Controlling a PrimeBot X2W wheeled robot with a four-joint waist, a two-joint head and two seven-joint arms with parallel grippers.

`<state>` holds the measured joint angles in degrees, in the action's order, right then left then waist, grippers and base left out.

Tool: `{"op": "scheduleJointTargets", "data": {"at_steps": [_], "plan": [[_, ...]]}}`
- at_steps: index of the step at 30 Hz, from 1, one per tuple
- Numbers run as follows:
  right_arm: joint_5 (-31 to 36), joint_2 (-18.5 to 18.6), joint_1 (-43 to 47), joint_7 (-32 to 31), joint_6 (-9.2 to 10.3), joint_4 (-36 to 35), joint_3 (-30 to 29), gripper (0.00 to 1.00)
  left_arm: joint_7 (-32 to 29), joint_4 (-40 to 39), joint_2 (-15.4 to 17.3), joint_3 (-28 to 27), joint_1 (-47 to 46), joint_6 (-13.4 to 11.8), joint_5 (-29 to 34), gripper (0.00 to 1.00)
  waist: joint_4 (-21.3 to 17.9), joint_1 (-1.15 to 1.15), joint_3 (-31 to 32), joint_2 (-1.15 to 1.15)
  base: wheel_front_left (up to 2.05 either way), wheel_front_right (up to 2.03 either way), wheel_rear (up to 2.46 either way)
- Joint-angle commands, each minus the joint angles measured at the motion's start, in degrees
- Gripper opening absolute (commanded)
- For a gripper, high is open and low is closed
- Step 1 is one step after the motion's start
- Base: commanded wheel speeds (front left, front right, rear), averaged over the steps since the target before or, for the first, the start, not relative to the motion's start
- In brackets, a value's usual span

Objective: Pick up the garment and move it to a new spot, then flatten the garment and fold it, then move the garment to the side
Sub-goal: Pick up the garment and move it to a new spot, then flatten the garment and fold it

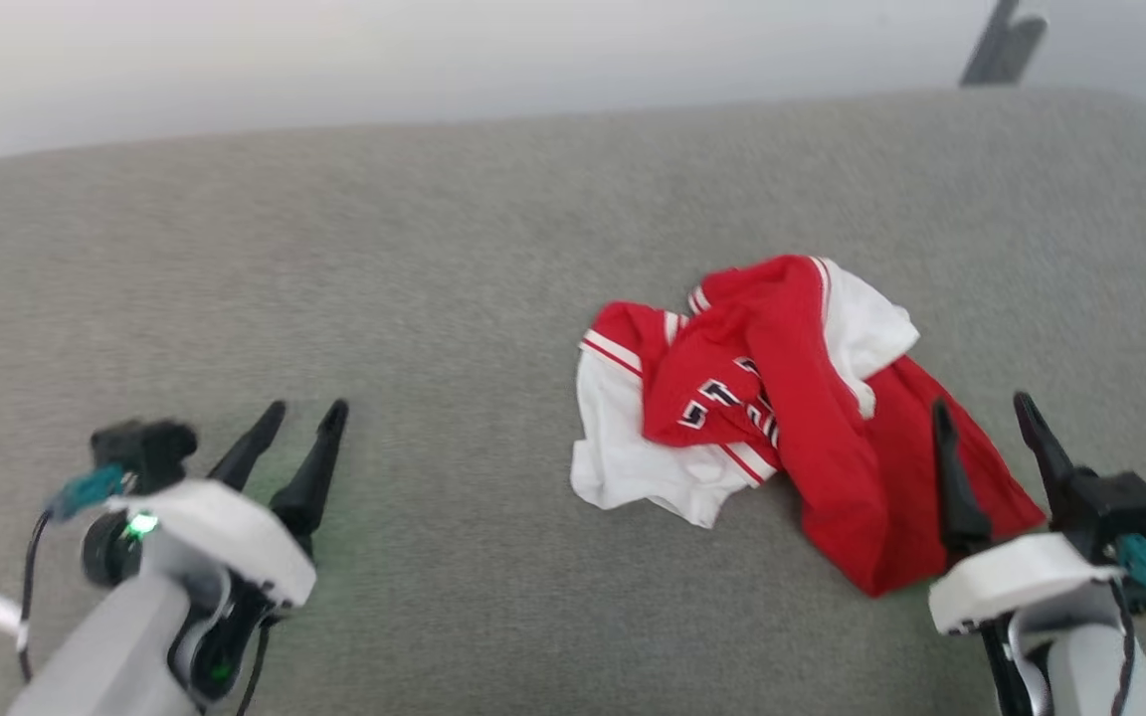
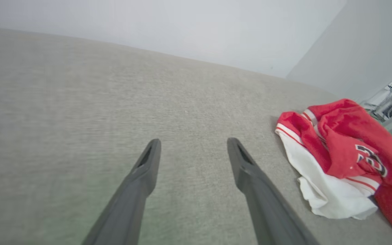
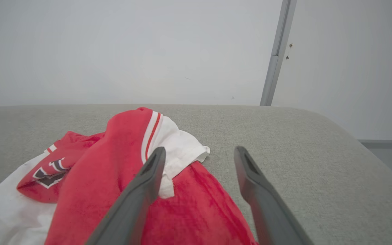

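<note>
**A:** Garment condition?

**B:** The garment [image 1: 792, 418], a red jersey shirt with white short sleeves and red-and-white striped trim, lies crumpled in a loose heap. One white sleeve is spread out at the heap's left and another shows at the top right. A red fold crosses the middle and hides part of the black-and-white lettering, so it can't be read in full. A red tail trails off toward the lower right.

**A:** Location?

**B:** It's on the grey fabric-covered bench [image 1: 434, 249], right of centre in the head view. The pale wall [image 1: 334, 60] runs behind.

**A:** Arm poses?

**B:** The right gripper [image 1: 981, 403] is at the garment's lower right edge with its fingers spread wide and pointing away from the robot. In the right wrist view the right gripper [image 3: 199, 149] has one finger over the red cloth [image 3: 114, 170] and the other over bare bench. I can't tell if it touches the cloth.

**A:** And the left?

**B:** The left gripper [image 1: 307, 406] is well apart from the garment over bare bench, angled slightly to the right. Its fingers are parted and hold nothing. The left wrist view agrees: the left gripper [image 2: 193, 141] is spread, and the garment [image 2: 339, 160] is off to the right.
</note>
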<state>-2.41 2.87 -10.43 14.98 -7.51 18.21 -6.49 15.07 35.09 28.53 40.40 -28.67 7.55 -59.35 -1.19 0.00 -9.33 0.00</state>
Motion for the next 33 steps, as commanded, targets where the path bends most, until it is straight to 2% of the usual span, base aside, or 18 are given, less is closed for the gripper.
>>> {"op": "scheduleJointTargets", "data": {"at_steps": [1, 5, 6, 12, 21, 33], "plan": [[0.2, 0.1, 1.3, 0.3, 0.05, -0.1, -0.6, 1.00, 0.1, -0.9, -0.6, -3.8, 2.7, -0.2, 2.8, 1.00, 3.2, 0.00, 3.4, 0.00, 0.00, 0.00, 0.00], [0.6, 0.1, 3.3, 0.3, 0.04, 0.0, -1.5, 1.00, 0.1, -5.2, -2.9, -16.6, 11.9, -0.6, 12.0, 1.00, 3.6, 0.00, 5.4, 0.00, 0.00, 0.00, 0.00], [0.8, 0.1, 4.0, 0.3, 0.05, -0.4, -2.1, 1.00, 0.1, -8.3, -4.0, -22.2, 16.1, -1.1, 16.9, 1.00, 3.5, 0.00, 6.1, 0.00, 0.00, 0.00, 0.00], [0.7, 0.6, 5.0, 0.3, 0.05, -1.3, -3.1, 1.00, 0.1, -17.3, -7.8, -34.2, 26.9, -2.0, 30.2, 1.00, 3.0, 0.00, 7.8, 0.00, 0.00, 0.00, 0.00], [0.7, 0.8, 4.8, 0.3, 0.05, -2.6, -3.3, 1.00, 0.1, -24.0, -11.9, -40.3, 32.0, -1.4, 41.4, 1.00, 3.0, 0.00, 7.7, 0.00, 0.00, 0.00, 0.00], [0.7, 1.4, 3.2, -0.1, 0.05, -1.6, -2.0, 1.00, 0.1, -24.9, -16.4, -42.7, 31.2, -0.2, 44.1, 1.00, 3.0, 0.00, 5.7, 0.00, 0.00, 0.00, 0.00]]}}
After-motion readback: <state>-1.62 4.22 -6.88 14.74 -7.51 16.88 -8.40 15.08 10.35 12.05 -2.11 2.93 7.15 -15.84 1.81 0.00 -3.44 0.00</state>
